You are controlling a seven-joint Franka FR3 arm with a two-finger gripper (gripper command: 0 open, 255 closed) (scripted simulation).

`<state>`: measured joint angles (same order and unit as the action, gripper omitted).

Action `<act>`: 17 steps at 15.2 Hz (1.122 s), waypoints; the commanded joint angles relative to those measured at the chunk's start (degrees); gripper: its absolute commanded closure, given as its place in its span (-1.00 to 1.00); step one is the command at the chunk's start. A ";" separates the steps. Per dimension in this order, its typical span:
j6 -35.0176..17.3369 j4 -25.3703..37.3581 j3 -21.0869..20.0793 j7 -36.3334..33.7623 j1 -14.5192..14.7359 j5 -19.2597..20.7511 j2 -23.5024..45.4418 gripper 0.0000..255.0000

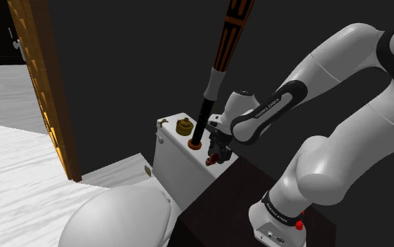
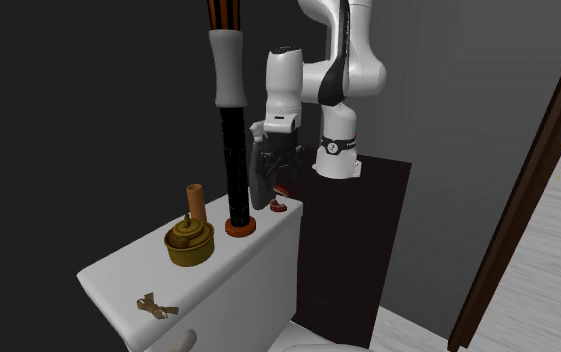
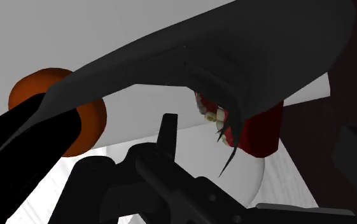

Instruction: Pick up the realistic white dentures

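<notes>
Arm (image 1: pixel 343 77): white, dark-jointed, reaching from the stand (image 2: pixel 353 250), a dark box, down to a white toilet tank (image 1: pixel 178 158).

Tank lid load, large to small:
- Upright black bat (image 2: pixel 230 130) with orange bands, standing on an orange base near the stand-side end.
- Brass-coloured pot (image 2: pixel 189 243) around mid-lid.
- Small brown item toward the far end; type not determinable.

Gripper (image 1: pixel 220 144): black, lowered over the stand-side end of the lid, just beside the bat. Open, closed or clamped: cannot tell, since dark shapes cross the wrist view.

Dentures (image 1: pixel 213 160): at the stand-side corner of the lid, close to its edge, directly under the gripper. Red gums and pale teeth visible in the wrist view (image 3: pixel 247 130), partly covered by a dark shape. Contact with the tool: not confirmed.

Handling, as judged:
- Light, rigid, hard-surfaced; probably slick on the glossy gum faces.
- No give under pressure, so expect a squirt-out under an off-centre squeeze.
- Take hold across the gum arch, on its outer side walls, low and centred.
- Avoid pinching on the tooth row alone.
- Close slowly; lift straight up.
- Keep clear of the bat: likely to topple if nudged.
- Watch the lid edge: easy to push the piece off.
</notes>
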<state>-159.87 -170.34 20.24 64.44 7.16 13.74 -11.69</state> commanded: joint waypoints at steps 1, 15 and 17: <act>-3.08 -0.01 0.47 0.60 0.67 -0.89 3.03 -1.00; -1.14 -0.05 0.19 0.13 0.19 -0.15 1.04 1.00; 1.58 -0.05 -0.18 -0.30 -0.35 0.56 -1.70 1.00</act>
<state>-159.56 -170.49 20.15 64.22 7.03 14.03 -12.24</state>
